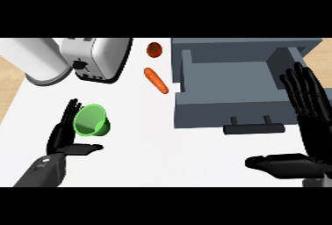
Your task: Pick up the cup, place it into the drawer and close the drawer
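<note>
Green cup (91,120) sits on the white worktop (162,154) at the left, tilted so its mouth shows toward the view, well apart from the drawer (227,83). Left hand (65,134) is right beside it: straight fingers rise along the cup's left side, thumb stretched out flat below the cup, so the hand stands apart and cradling rather than curled round anything; whether the fingers touch the wall I cannot tell. Right hand (304,127) shows at the right edge, fingers straight and up beside the drawer's right wall, thumb out low, holding nothing; it reads as resting. Drawer is pulled out, its grey inside bare as far as shows, its handle (254,128) facing the near edge. Other things at the far side: a toaster (97,57), a white rounded appliance (39,61) at top left, a carrot (156,80) lying aslant, a small red-orange vegetable (154,49) near the drawer's far corner. Judgement: the pick-up step is in hand, grasp not yet made. Next move calls for closing fingers and thumb round the cup, lifting it above the drawer's front wall, and carrying it rightward past the carrot. Closing the drawer comes last.
</note>
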`<state>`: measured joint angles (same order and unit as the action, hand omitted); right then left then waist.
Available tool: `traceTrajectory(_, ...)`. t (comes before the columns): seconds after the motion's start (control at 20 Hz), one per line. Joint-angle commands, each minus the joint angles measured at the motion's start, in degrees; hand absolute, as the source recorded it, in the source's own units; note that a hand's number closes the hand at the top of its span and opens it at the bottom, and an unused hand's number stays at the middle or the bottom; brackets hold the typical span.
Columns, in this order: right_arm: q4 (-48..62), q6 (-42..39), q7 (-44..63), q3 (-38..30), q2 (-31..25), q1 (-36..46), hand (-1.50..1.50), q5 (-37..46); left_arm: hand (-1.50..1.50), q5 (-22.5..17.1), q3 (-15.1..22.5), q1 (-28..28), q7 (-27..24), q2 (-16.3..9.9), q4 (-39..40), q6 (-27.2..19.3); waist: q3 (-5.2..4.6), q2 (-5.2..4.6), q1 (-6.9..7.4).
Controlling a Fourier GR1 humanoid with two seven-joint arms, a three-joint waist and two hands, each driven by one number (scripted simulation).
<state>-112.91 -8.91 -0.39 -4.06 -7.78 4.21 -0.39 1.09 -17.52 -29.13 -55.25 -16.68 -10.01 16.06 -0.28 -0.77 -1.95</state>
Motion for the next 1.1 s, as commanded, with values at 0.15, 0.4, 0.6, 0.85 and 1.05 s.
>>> traceTrajectory(0.15, 4.9, -0.4, -1.9, -2.8, -1.2, 3.3, -1.5, -0.9, -1.5, -0.5, -0.1, -0.5, -4.6, 0.2, 0.1, 8.5, 0.04, -0.05, 0.41)
traceTrajectory(0.4, 2.8, -0.5, -0.8, -0.5, -0.3, 1.7, -1.5, 0.1, -1.5, -0.9, -0.2, -0.9, -4.5, 1.8, 0.0, 11.4, -0.03, -0.16, 0.01)
traceTrajectory(0.6, 3.2, -1.6, 0.0, -1.9, -1.4, 2.2, -1.5, -1.7, 1.5, -1.6, -0.1, -1.8, -4.0, 3.0, -1.4, 14.7, -0.02, -0.07, 0.0)
traceTrajectory(0.85, 1.7, -1.2, -1.9, 0.0, 0.2, -1.1, -1.5, -0.3, 1.5, -2.3, 0.3, -1.4, -2.7, 3.9, -1.7, 19.8, -0.04, -0.1, -0.39)
traceTrajectory(1.05, 3.3, -1.2, -0.1, -1.4, -1.0, 2.4, -1.5, -1.1, 1.5, -3.5, 0.1, -1.9, -3.6, 6.5, -3.6, 20.9, -0.03, -0.02, 0.09)
